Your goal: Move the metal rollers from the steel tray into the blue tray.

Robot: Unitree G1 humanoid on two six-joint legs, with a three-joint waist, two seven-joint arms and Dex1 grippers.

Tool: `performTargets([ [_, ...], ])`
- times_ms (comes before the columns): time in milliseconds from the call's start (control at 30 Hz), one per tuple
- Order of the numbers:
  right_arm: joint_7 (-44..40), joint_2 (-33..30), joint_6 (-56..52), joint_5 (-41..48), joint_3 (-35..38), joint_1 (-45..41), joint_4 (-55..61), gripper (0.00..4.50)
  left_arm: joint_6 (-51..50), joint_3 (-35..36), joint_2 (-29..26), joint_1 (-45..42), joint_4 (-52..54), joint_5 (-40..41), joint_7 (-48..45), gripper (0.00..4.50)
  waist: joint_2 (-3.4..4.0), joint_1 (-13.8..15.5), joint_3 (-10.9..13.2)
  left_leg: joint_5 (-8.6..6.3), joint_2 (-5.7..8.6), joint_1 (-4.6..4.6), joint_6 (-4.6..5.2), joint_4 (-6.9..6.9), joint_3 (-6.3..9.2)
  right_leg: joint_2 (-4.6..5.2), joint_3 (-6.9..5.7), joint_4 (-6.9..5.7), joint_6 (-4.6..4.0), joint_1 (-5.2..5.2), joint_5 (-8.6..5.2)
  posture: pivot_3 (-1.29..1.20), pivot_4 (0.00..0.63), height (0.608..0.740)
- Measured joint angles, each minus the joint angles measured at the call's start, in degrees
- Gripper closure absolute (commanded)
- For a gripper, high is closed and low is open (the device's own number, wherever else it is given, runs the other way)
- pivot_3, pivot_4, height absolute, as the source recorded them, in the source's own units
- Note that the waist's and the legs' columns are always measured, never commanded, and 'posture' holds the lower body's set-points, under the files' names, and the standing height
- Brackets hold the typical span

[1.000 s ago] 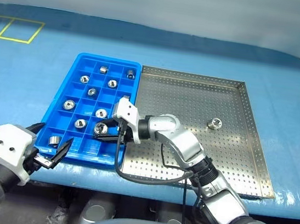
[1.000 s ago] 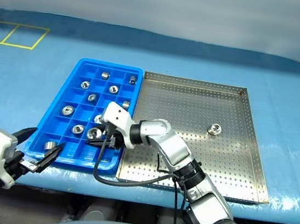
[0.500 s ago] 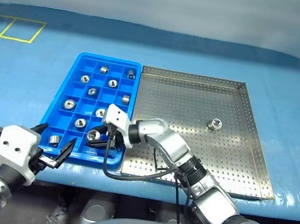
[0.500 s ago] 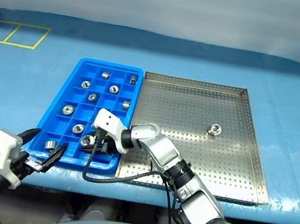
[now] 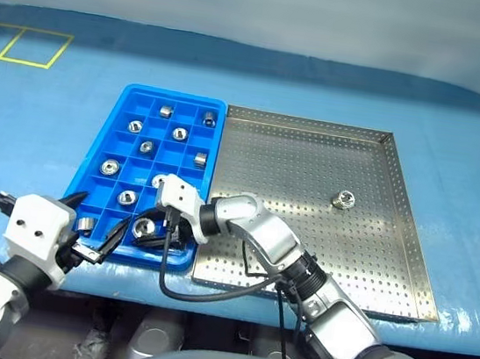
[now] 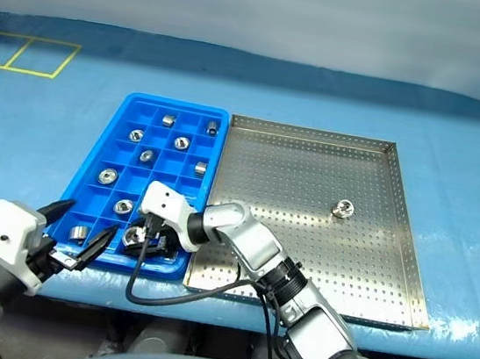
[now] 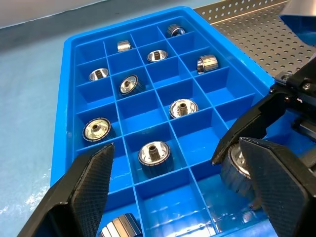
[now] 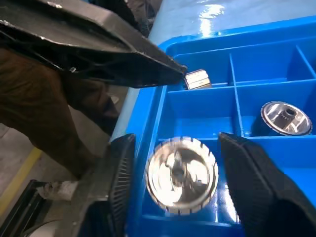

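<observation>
My jaws are showing as matt black plastic with a ribbed inner face. Between them a roller is gleaming, polished metal with a notched edge. The blue tray is looking like smooth, glossy plastic. The steel tray is shining dully, perforated metal. The surface is wearing a glossy blue film.

place: workshop/lab bench | cues: blue-covered table, yellow tape marks, parts trays
</observation>
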State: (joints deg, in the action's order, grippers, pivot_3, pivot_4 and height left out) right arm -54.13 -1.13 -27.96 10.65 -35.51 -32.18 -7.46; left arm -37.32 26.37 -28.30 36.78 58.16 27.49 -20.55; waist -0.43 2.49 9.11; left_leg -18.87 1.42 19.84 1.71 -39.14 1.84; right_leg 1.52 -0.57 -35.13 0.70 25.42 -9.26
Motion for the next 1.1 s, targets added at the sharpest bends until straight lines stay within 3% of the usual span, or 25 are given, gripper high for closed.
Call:
performTargets([
  [300,7.6,0.3,1.2,0.6,9.0,1.1,4.2,0.82,-0.8,-3.9,-1.4,-6.9,-0.2,0.0,0.3,0.08,-0.01,0.0,0.0,0.07,0.03,0.01,-0.12,-0.02,0.17,0.0,-0.07,-0.03,0.0,-0.05,0.02,0.15,0.15,0.74],
  [500,18.3,-9.4,-1.6,0.3,25.2,1.9,11.6,0.82,-2.0,-18.0,0.0,-20.2,-5.3,-0.6,1.0,0.08,-0.02,0.0,-0.1,0.08,0.12,0.04,-0.09,-0.05,0.24,0.05,-0.07,-0.02,0.02,-0.12,0.07,0.07,0.15,0.74],
  [700,27.6,-16.7,-7.8,-2.7,34.3,9.3,13.1,0.82,-1.1,-29.2,3.8,-33.9,-13.7,-2.9,1.0,0.08,0.03,-1.7,-0.1,0.07,-0.04,0.1,-0.08,0.04,0.02,0.19,0.13,-0.05,0.16,0.08,0.17,-0.05,0.15,0.74],
  [867,29.1,-17.9,-12.5,-1.8,36.7,14.6,17.3,0.82,-0.7,-36.3,4.2,-43.6,-21.5,-4.7,-3.1,0.08,0.05,-4.0,-0.1,0.0,-0.04,0.04,0.07,0.0,-0.24,0.07,0.33,-0.06,0.26,0.04,0.23,-0.1,0.15,0.74],
  [1100,31.4,-18.0,-13.9,-0.7,38.6,17.8,20.1,0.82,1.8,-41.4,4.4,-48.5,-28.9,-6.9,-8.4,0.08,0.04,-5.5,-0.1,-0.16,0.03,0.02,0.44,-0.27,-0.64,-0.04,0.59,0.02,0.61,0.0,0.42,-0.15,0.15,0.74],
])
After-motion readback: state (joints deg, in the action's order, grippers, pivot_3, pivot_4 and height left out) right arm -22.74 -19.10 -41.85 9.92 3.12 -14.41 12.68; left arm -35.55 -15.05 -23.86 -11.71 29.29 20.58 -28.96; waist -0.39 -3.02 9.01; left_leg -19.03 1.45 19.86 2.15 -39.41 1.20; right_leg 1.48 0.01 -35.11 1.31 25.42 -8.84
